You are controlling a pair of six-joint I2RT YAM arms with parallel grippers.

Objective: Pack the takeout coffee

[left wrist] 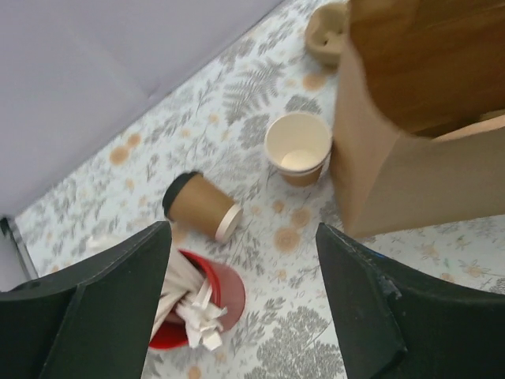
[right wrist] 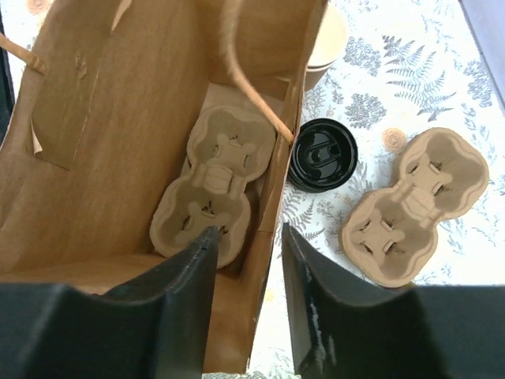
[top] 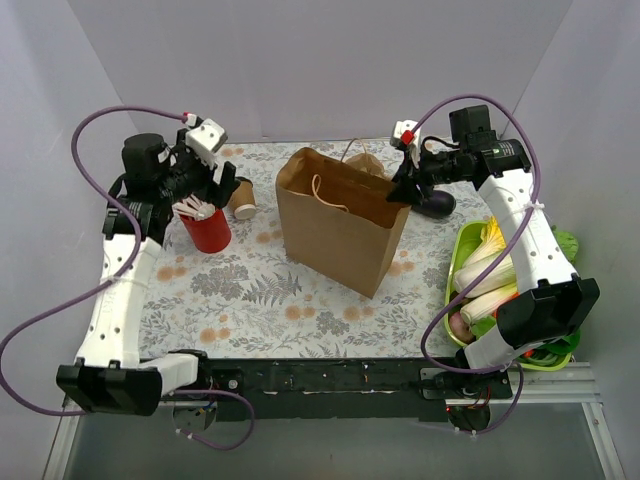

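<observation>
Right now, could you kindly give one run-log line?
left end effector open near red cup; right end effector open astride bag wall; carrier in bag; paper cup unlidded

Matt brown paper bag (right wrist: pixel 102 142), glossy black plastic lid (right wrist: pixel 322 155), rough pulp carrier (right wrist: pixel 410 209), smooth red cup (left wrist: pixel 227 290)

Top external: high above near edge of floral-print table (top: pixel 250 300), facing down over whole surface. Left wrist: close, tilted down beside upright brown paper bag (left wrist: pixel 410 181). Right wrist: close, angled down into bag mouth. Bag common to all three.
</observation>
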